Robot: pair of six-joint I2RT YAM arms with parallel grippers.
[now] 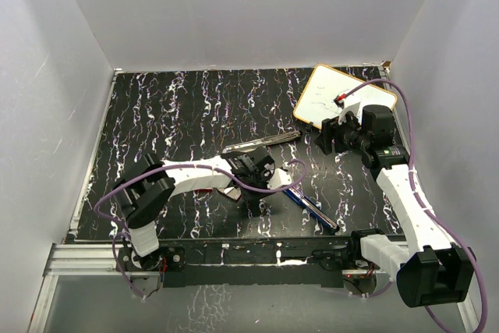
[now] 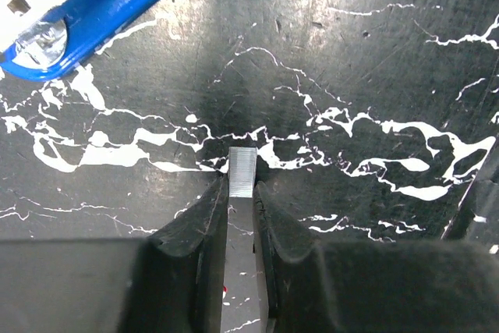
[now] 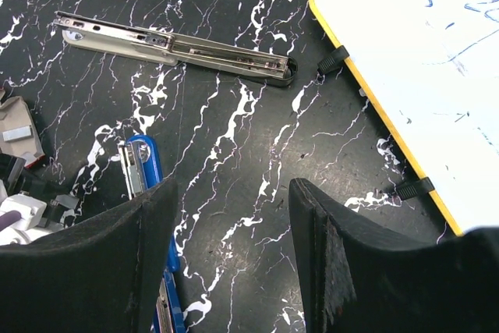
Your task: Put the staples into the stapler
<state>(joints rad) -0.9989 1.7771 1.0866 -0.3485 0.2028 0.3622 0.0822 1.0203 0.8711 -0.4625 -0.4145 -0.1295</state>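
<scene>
A short silver strip of staples (image 2: 242, 171) stands upright between the black pads of my left gripper (image 2: 242, 186), which is shut on it, its tip just above the black marbled table. That gripper (image 1: 253, 171) sits mid-table, beside the blue stapler (image 1: 312, 207), whose rounded end (image 2: 70, 25) shows at the top left of the left wrist view. The stapler (image 3: 144, 169) lies open with its metal channel facing up. The tan-grey tray of the staples (image 3: 17, 132) lies at the left edge of the right wrist view. My right gripper (image 3: 232, 193) hangs open over bare table.
A second, silver stapler lies opened out flat behind the blue one, also visible from above (image 1: 261, 142). A yellow-edged whiteboard (image 1: 343, 99) with black clips rests at the back right, close to my right gripper (image 1: 326, 139). White walls enclose the table.
</scene>
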